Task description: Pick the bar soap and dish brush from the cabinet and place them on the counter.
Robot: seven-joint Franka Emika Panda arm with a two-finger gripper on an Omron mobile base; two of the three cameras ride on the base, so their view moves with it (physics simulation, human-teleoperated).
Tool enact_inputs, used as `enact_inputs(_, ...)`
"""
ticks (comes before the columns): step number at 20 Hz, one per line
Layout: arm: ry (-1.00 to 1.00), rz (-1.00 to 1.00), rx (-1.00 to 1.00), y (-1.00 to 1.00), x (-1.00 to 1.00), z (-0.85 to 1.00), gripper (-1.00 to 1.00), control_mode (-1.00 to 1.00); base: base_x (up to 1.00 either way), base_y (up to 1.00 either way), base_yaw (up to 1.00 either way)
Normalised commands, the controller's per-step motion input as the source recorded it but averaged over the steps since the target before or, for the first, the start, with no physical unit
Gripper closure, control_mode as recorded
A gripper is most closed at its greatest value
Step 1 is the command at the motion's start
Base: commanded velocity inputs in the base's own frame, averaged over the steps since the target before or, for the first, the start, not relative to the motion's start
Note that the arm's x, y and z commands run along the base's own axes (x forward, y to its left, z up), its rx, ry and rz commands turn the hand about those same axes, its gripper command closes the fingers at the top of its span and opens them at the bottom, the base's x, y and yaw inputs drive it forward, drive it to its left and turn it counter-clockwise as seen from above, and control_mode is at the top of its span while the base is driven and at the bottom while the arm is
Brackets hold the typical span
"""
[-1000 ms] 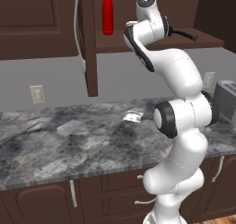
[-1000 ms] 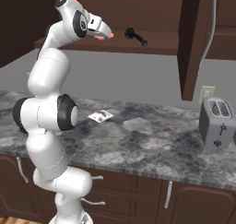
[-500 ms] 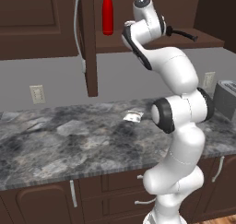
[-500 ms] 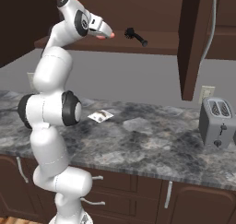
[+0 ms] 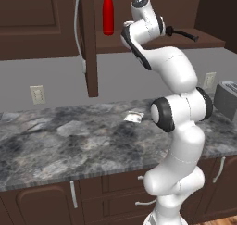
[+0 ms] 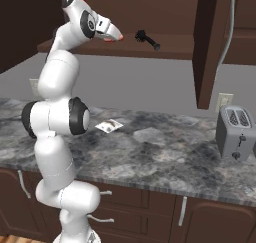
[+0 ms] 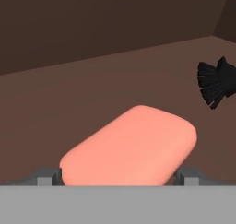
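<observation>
Marbled grey desk (image 5: pixel 69 140) is stretching under dark cabinet (image 5: pixel 46 20); arm reaching up to shelf beside red bottle (image 5: pixel 108 12). Rt base view: claw (image 6: pixel 116 37) is gripping bar soap (image 6: pixel 108 40), dish brush (image 6: pixel 147 39) lying just beside, toaster (image 6: pixel 236 132) on desk. Hand view: claw tips are clamped on either side of soap; brush bristles upper rt.

No legible text, labels or nos. anywhere; print on counter packet (image 5: pixel 134 117) too small to read.
</observation>
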Motion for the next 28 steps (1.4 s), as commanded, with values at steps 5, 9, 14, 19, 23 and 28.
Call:
enact_inputs(5, 0.00, 0.00, 0.00, 0.00, 0.03, 0.00, 1.00, -1.00, 0.00, 0.00, 0.00)
enact_inputs(9, -0.04, 0.00, 0.00, 0.00, -0.19, 0.11, 1.00, -1.00, 0.00, 0.00, 0.00)
enact_inputs(14, -0.09, 0.00, 0.00, 0.00, -0.36, 0.16, 1.00, -1.00, 0.00, 0.00, 0.00)
enact_inputs(19, -0.09, 0.00, 0.00, -0.02, -0.35, 0.02, 1.00, -1.00, 0.00, 0.00, 0.00)
enact_inputs(23, -0.11, 0.00, 0.00, -0.04, -0.33, 0.01, 1.00, -1.00, 0.00, 0.00, 0.00)
enact_inputs(28, -0.09, 0.00, 0.00, -0.07, -0.45, 0.04, 1.00, -1.00, 0.00, 0.00, 0.00)
